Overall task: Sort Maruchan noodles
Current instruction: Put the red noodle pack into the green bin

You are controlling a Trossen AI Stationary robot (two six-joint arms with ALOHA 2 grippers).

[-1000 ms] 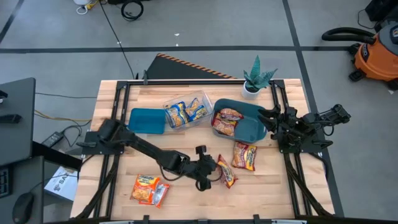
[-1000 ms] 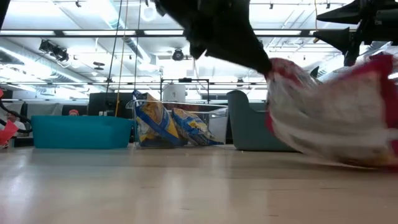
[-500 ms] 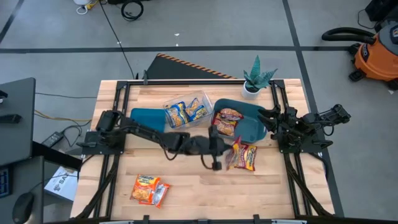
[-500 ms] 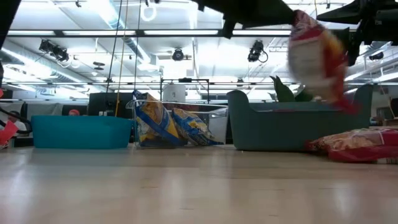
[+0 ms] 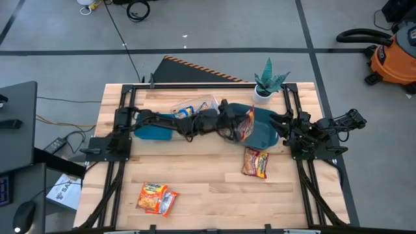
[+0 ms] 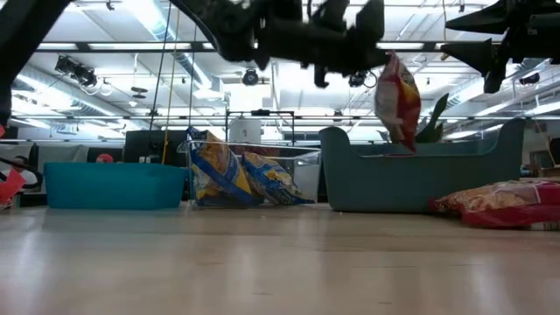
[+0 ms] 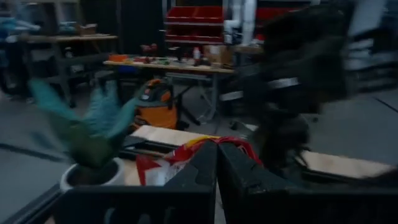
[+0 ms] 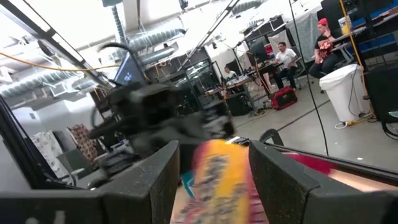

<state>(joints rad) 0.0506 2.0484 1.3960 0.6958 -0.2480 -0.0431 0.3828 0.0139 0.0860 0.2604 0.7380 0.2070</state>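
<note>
My left gripper (image 5: 239, 123) (image 6: 378, 54) reaches across the table from the left and is shut on a red-and-yellow noodle packet (image 6: 398, 101) (image 5: 247, 123), held over the dark teal bin (image 5: 263, 133) (image 6: 420, 179). A second red packet (image 5: 255, 162) (image 6: 503, 203) lies flat on the table near that bin. Two orange packets (image 5: 156, 197) lie near the front left. Blue packets (image 6: 236, 179) (image 5: 188, 110) stand in the clear tray, partly under my arm. My right gripper (image 8: 214, 180) waits open at the table's right side (image 5: 286, 123). My left gripper pinches the red packet by its upper edge (image 6: 390, 63) (image 7: 186, 152) between its two shut fingers, coming roughly level from the table's left. The packet hangs below the fingers, lifted clear, over the dark teal bin.
A bright teal bin (image 5: 153, 127) (image 6: 114, 185) sits at the far left beside the clear tray. A potted plant (image 5: 268, 81) stands at the far right corner behind the dark bin. Bare wood lies across the table's near half (image 5: 208, 188).
My left gripper has carried the red packet from the table's near middle up and toward the far right, to above the dark teal bin. The packet has come off the table and now hangs free. The other red packet has stayed where it lay.
</note>
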